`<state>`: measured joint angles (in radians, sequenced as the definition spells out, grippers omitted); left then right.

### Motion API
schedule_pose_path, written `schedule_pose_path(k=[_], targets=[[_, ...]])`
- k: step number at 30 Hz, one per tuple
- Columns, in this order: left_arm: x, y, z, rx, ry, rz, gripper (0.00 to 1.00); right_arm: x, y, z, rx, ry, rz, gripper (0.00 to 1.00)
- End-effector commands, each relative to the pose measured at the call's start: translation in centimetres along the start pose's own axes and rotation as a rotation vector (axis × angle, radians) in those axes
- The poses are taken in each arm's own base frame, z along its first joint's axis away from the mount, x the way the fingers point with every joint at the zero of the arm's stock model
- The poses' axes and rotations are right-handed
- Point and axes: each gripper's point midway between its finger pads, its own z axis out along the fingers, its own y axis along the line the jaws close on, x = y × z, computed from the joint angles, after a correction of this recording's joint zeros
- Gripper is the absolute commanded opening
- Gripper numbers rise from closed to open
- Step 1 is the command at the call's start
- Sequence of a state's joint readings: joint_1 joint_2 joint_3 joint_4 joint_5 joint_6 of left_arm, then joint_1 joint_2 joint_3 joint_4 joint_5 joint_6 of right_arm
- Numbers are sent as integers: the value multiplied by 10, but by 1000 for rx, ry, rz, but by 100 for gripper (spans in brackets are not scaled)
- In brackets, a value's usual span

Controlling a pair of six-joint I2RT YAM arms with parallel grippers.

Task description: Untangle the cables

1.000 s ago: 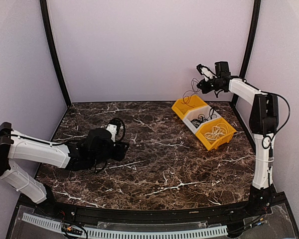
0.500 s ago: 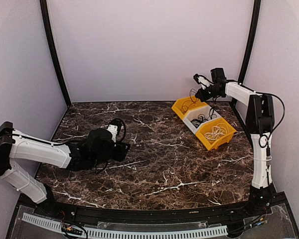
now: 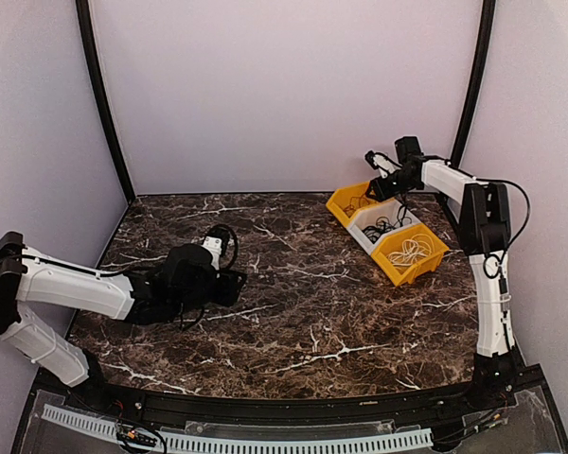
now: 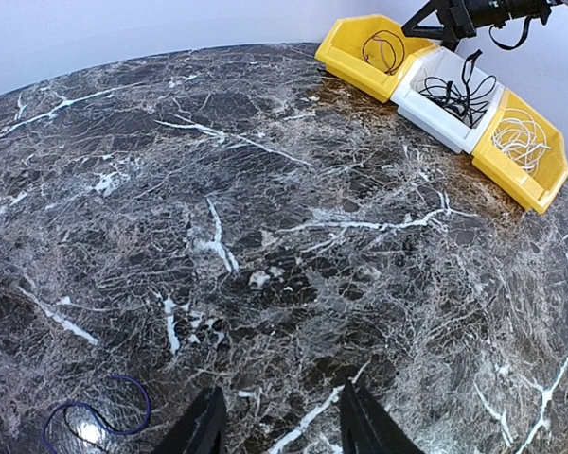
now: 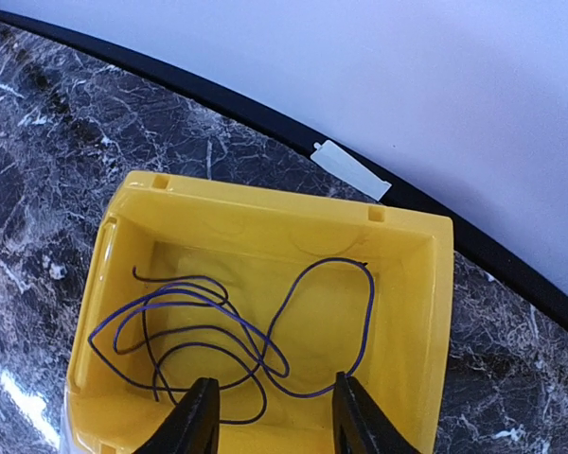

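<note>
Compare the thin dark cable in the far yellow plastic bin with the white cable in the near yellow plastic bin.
The thin dark cable lies in loose, open loops; the white cable is bunched tighter. The dark cable looks purplish-black, the white cable pale. The dark cable lies below the right gripper, the white cable does not. Both lie free in yellow bins.

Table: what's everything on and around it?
table: 1, dark marble, underneath
far bin: 1, yellow, back right
middle bin: 1, white, beside it
near bin: 1, yellow, next along
purple cable: 1, purple, far bin
black cables: count unclear, black, middle bin
white cable: 1, white, near bin
cable loop: 1, bluish, table, left part
tag: 1, white, wall behind far bin
arms: 2, white and black, table's sides
left gripper: 1, black, open, low over table
right gripper: 1, black, open, above far bin
</note>
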<state>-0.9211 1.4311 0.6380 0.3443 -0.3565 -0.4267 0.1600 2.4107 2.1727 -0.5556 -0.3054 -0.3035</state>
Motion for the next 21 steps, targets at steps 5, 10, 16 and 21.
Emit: schedule_pose_path(k=[5,10,16,21], targets=[[-8,10,-12,-29,-30,-12,44,-39,16,-63,2,-87,1,47],[-10,32,-20,-155,-18,-40,54,-56,43,-106,-71,-168,-3,51],[-9,70,-41,-326,-14,-126,63,-68,90,-144,-180,-243,-57,52],[5,105,-55,-412,16,-262,60,-55,164,-151,-338,-241,-166,51]])
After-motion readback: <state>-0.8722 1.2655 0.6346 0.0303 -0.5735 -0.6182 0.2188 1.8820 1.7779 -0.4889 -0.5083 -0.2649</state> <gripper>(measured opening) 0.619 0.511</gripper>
